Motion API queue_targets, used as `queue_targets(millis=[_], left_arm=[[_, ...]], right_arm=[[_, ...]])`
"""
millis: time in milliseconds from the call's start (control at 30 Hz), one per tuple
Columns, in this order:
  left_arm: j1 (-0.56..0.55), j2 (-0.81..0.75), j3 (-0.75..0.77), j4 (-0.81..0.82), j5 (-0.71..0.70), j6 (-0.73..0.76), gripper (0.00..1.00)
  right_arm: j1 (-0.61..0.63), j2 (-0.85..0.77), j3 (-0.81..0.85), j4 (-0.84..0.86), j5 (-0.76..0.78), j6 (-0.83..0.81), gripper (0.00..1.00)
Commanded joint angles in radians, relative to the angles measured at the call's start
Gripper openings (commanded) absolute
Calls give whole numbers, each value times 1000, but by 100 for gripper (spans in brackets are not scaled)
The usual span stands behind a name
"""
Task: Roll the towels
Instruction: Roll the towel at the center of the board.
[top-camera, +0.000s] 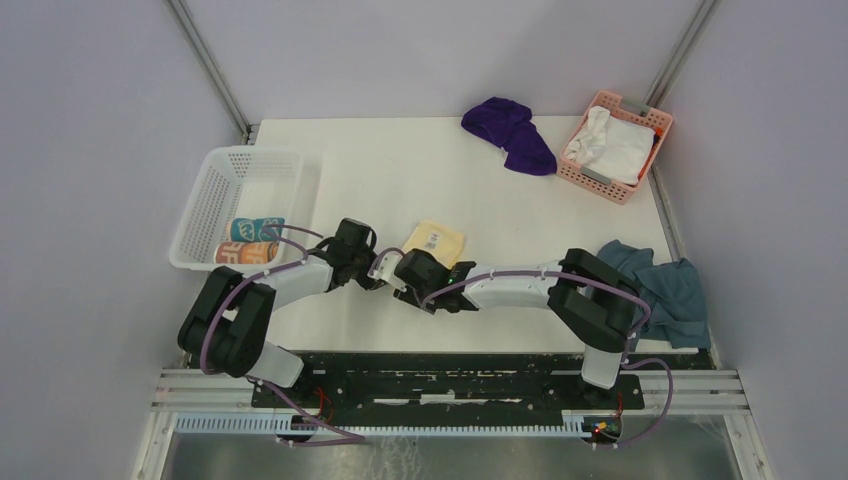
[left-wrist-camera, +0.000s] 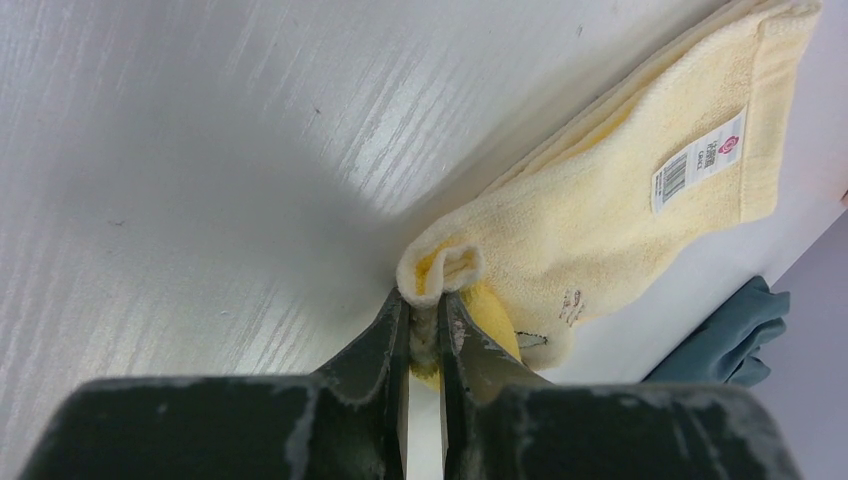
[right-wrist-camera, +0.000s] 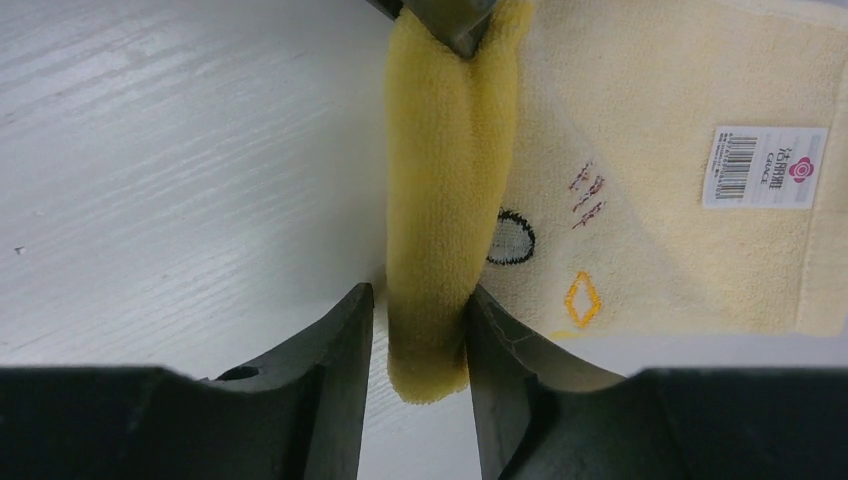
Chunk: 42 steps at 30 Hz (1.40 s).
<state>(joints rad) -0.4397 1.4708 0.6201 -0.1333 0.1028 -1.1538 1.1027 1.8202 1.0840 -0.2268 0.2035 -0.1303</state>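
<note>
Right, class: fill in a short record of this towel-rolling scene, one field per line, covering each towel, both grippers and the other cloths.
Yellow towel: centre, near edge partly rolled
Left gripper: shut on one end of the roll
Right gripper: jaws either side of the roll's other end; squeeze unclear
Rolled: teal towel and peach-orange towel, lying in the white basket
Unrolled: purple towel, crumpled, far back
Other cloths: white cloth in the pink basket; blue-grey cloth at right
</note>
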Motion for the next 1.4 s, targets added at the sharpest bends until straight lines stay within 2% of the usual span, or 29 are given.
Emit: queue_targets(millis=[0, 133, 267, 433, 567, 767, 933, 1100, 1367], left_arm=[[3, -29, 6, -29, 6, 47, 12], [3, -54, -1, -35, 13, 46, 14], [11, -103, -19, -49, 4, 46, 22], [30, -212, -66, -46, -14, 35, 41], [49, -327, -109, -42, -26, 26, 57], [59, -467, -197, 9, -3, -7, 65], [59, -515, -288, 112, 31, -74, 66], [59, -482, -345, 219, 73, -114, 66], [60, -343, -348, 387, 119, -128, 66]], right_arm=[[5, 13, 5, 33, 54, -25, 40], [-5, 6, 0, 27, -2, -13, 21], [-71, -31, 9, -1, -273, 43, 11], [-197, -30, 40, -9, -653, 139, 4], [-274, 24, 52, 41, -885, 249, 2], [-362, 126, 60, 159, -1114, 424, 2], [-423, 215, 31, 316, -1195, 609, 1], [-479, 304, -32, 498, -1232, 812, 2], [-516, 403, -65, 483, -1224, 872, 2]])
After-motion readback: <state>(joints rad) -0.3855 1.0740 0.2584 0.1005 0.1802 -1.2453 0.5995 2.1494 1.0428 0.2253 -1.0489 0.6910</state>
